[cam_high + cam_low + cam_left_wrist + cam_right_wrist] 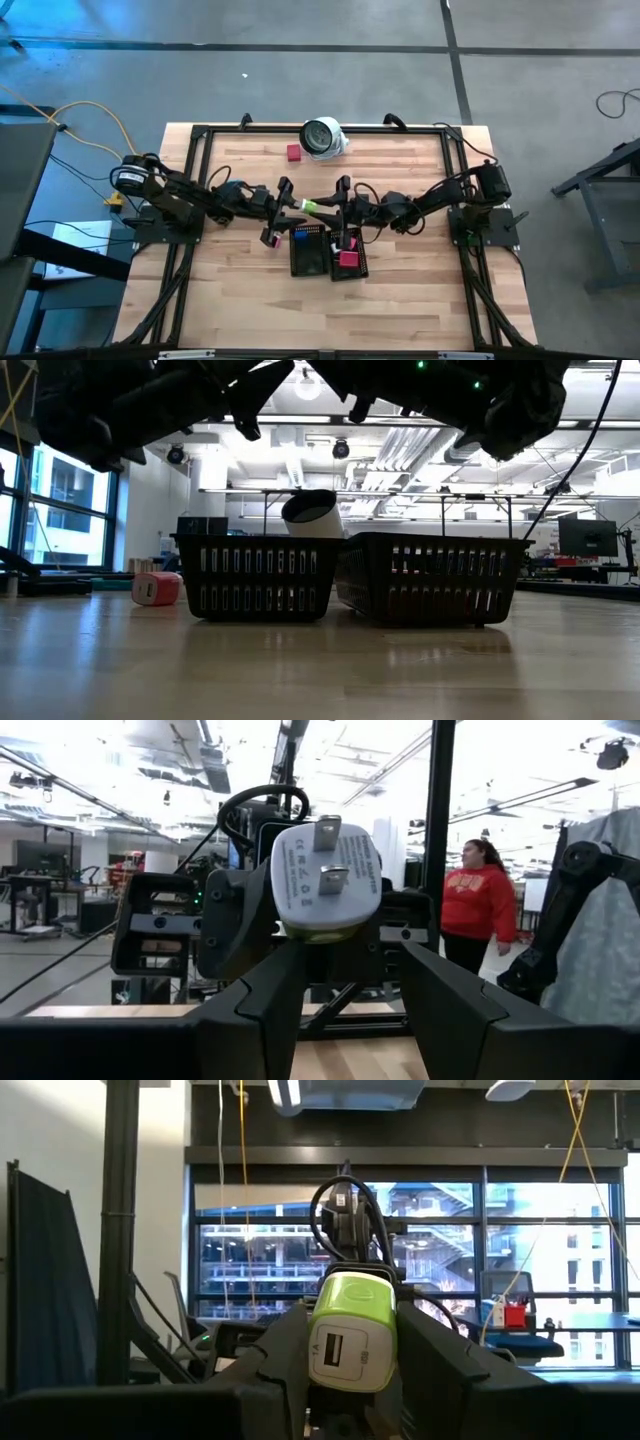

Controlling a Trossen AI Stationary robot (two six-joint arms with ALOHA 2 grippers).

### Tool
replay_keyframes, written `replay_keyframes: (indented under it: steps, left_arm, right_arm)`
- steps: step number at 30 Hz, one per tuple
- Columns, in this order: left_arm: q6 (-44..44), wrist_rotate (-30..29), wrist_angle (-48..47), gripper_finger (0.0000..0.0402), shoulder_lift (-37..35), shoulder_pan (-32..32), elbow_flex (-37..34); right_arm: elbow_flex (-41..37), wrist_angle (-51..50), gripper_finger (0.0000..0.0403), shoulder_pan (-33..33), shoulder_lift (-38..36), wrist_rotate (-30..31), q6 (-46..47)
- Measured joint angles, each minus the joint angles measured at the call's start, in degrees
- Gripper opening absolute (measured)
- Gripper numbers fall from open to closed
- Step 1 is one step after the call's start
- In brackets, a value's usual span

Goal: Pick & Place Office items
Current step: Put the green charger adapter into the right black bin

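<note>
A green-and-white plug adapter (310, 206) hangs in the air above the two black mesh trays, between my two grippers. My right gripper (333, 207) is shut on it. The adapter's USB end faces the right wrist view (350, 1350). Its white pronged face (325, 875) points at my left gripper (293, 204). That gripper is open, with its fingertips (290, 970) just short of the adapter. A pink piece (293, 152) lies on the table at the far side. A blue piece lies in the left tray and pink ones (347, 258) in the right tray. My right gripper pinches the adapter's green body (325, 1315) by its two opposite sides between the two fingers. The fingers come level from the table's right and lie along the adapter. The adapter is lifted clear and level, pronged end toward my left gripper.
Two black mesh trays (300, 262) (358, 268) stand side by side near the table's middle, below the grippers. A large round white-and-grey object (323, 138) sits at the far edge. Another pink piece (155, 588) lies left of the trays. A person in red (480, 905) stands beyond the table.
</note>
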Motion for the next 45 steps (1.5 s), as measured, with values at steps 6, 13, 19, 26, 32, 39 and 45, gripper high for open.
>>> replay_keyframes:
  steps: [6, 13, 19, 26, 32, 39, 45]
  left_arm:
    - [0.1, -0.9, 0.0, 0.0155, 0.0, 0.0, 0.0]
    - [0.7, -3.1, 0.1, 0.0155, 0.0, 0.0, 0.1]
    - [0.8, -5.7, 0.2, 0.0155, -0.1, 0.4, 0.3]
    - [0.4, -5.6, 0.2, 0.0155, -0.1, 0.7, 0.3]
    - [0.3, -5.5, 0.2, 0.0155, -0.1, 0.7, 0.3]
    - [0.2, -5.3, 0.2, 0.0136, -0.1, 0.7, 0.3]
    - [0.0, -5.2, 0.2, 0.0119, -0.1, 0.7, 0.2]
  right_arm:
    - [0.0, -0.2, 0.0111, 0.1, 0.0, 0.1, -0.1]
    - [0.0, -0.4, 0.0111, 0.1, 0.0, 0.2, -0.1]
    - [-0.1, -1.5, 0.0111, 0.1, 0.2, 0.3, -0.2]
    - [-0.1, -1.5, 0.0111, 0.1, 0.2, 0.3, -0.3]
    - [-0.1, -1.6, 0.0111, 0.1, 0.1, 0.3, -0.5]
    - [-0.1, -1.9, 0.0111, 0.1, 0.1, 0.2, -0.5]
    - [-0.1, -1.9, 0.0111, 0.1, 0.1, 0.2, -0.5]
